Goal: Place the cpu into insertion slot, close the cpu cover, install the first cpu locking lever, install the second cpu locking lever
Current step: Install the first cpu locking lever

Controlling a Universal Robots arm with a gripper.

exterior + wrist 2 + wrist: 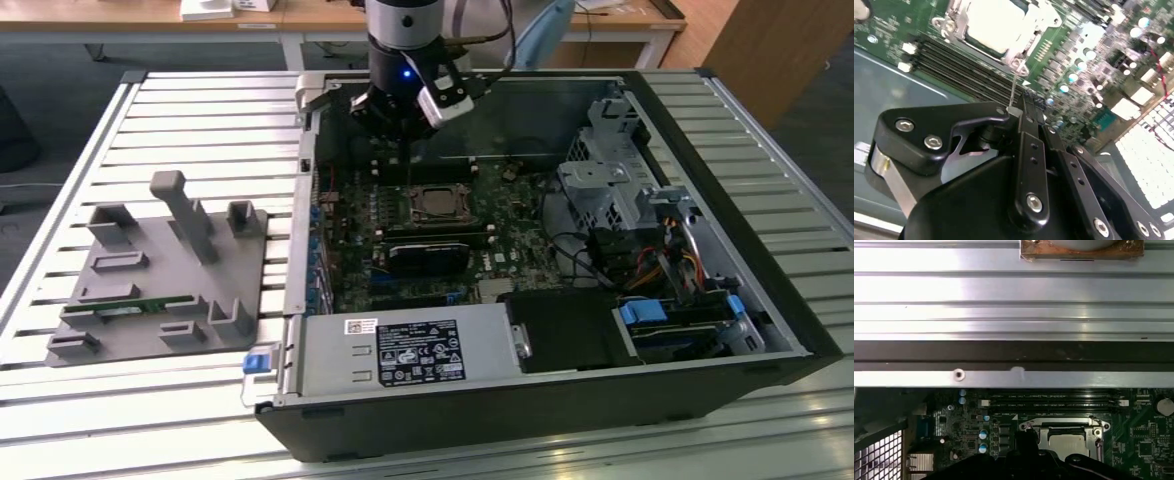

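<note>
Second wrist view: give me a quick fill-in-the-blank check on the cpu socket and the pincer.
The cpu cover is ____ over the cpu.
The circuit board around them is ____.
The pincer, its fingers ____, meets a thin metal lever at its tip.
Missing words: closed; green; shut.

cpu (1066,442) under cpu cover (1064,426), inside computer case (534,400)

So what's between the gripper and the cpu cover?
Second wrist view: a thin metal lever runs from cpu cover to gripper, above black memory slots.
</note>
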